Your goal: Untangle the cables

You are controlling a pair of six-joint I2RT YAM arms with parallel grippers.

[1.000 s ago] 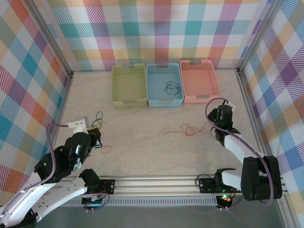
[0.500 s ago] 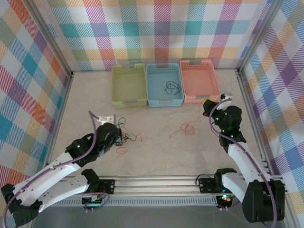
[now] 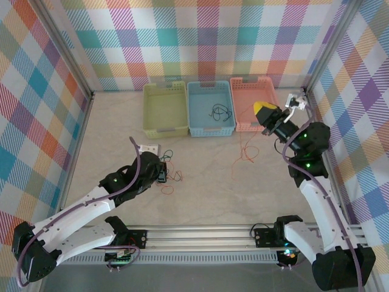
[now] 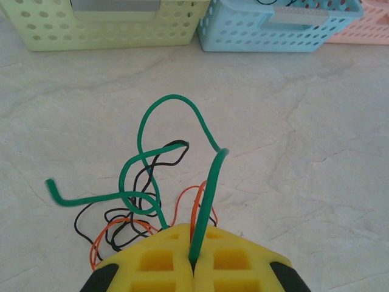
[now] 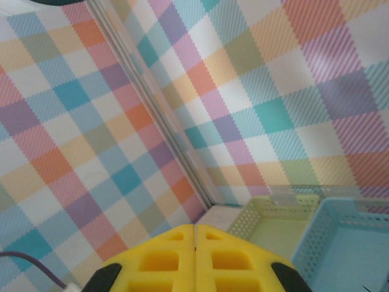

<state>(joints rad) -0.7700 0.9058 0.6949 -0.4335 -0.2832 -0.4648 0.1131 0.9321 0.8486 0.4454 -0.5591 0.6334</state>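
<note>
**A:** Cables (image 3: 168, 177): how far along are you?

**B:** Partway, I judge. One thin black cable (image 3: 219, 112) lies alone in the pale blue perforated plastic basket (image 3: 211, 130). Your right hand (image 3: 262, 109), pads pressed shut, appears to hold a thin orange-red cable (image 3: 245, 149) that hangs to the table (image 3: 206, 182) before the pink plastic basket (image 3: 252, 80).

**A:** What's left?

**B:** The knot by your left hand (image 4: 194, 243). It is clenched on the thin dark green cable (image 4: 209, 182), and black and orange strands cross beneath that. You have those to part.

Closed yellow fingers (image 5: 155, 260), checkered wall (image 5: 255, 91)
</note>
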